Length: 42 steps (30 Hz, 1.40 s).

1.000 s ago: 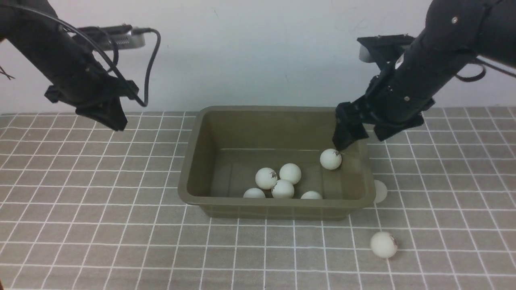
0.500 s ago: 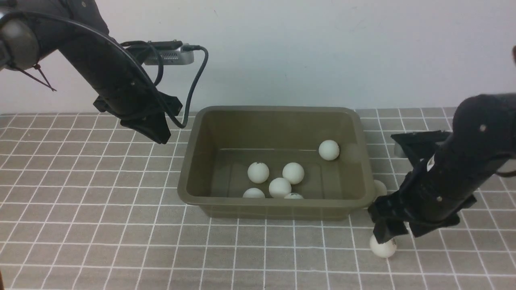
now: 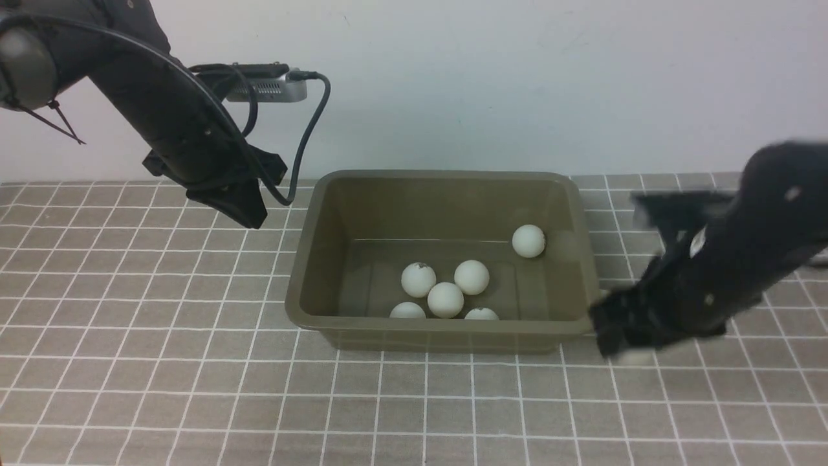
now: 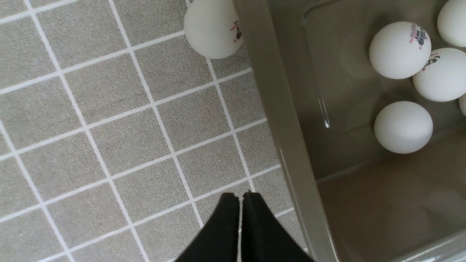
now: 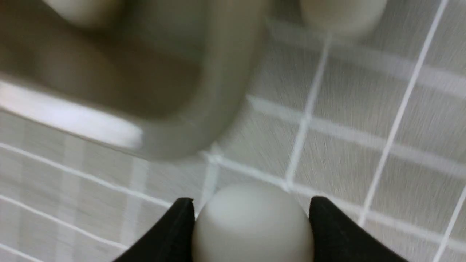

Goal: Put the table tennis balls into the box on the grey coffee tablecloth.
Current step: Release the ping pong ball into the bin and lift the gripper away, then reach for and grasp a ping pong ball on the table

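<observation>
The olive-brown box [image 3: 304,304] stands mid-table on the grey coffee tablecloth [image 3: 129,323] with several table tennis balls [image 3: 446,299] in it, one apart [image 3: 529,241] near its right wall. My right gripper [image 3: 621,349], blurred, hangs just off the box's front right corner, shut on a white ball [image 5: 253,222] that sits between both fingers [image 5: 327,225]. Another ball [image 5: 342,14] lies on the cloth beside the box. My left gripper [image 3: 249,213] hovers shut and empty left of the box; its fingers [image 4: 229,225] are pressed together. Its view shows a ball [image 4: 213,31] on the cloth outside the rim.
A white wall runs close behind the box. The left arm's cable [image 3: 310,129] loops down beside the box's far left corner. Bare cloth stretches along the whole front [image 3: 414,414] and to the left.
My right arm left the box, came down on the ball lying front right of it, closed on it and raised it. The left arm swung toward the box. The balls inside shifted slightly.
</observation>
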Tool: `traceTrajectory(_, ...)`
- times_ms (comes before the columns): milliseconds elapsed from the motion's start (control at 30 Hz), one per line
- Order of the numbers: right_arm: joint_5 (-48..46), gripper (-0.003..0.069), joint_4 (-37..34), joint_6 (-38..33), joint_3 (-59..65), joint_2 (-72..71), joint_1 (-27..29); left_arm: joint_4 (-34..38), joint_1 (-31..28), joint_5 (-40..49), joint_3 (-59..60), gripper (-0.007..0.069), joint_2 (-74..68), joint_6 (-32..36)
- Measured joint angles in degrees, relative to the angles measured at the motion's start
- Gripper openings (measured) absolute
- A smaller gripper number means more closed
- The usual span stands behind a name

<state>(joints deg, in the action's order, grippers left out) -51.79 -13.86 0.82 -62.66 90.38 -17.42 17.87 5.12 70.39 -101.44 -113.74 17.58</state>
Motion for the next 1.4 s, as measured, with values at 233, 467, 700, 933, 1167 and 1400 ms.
traceTrajectory(233,-4.52,0.0362,-9.82,-9.28,-18.18,7.01,0.0,0.23,0.0,0.0,0.0,-0.0005,0.79,0.0)
traceTrajectory(467,-14.17,0.0514,-8.86,-10.06,-30.19,19.33,0.0,0.23,0.0,0.0,0.0,-0.0005,0.79,0.0)
traceTrajectory(700,-17.79,0.0618,2.1,-7.73,-31.01,18.67,1.48,0.23,0.0,0.0,0.0,-0.0005,0.84,0.0)
traceTrajectory(933,-18.02,0.0346,4.05,-1.89,-22.9,17.76,15.71,0.12,0.0,0.0,0.0,-0.0005,0.85,0.0)
traceTrajectory(1167,-13.04,0.0377,-7.87,-8.96,-20.37,23.36,15.22,0.13,0.0,0.0,0.0,-0.0005,0.85,0.0)
traceTrajectory(1400,-6.11,0.0505,-9.23,-10.2,-20.37,25.85,12.51,0.06,0.0,0.0,0.0,-0.0005,0.85,0.02)
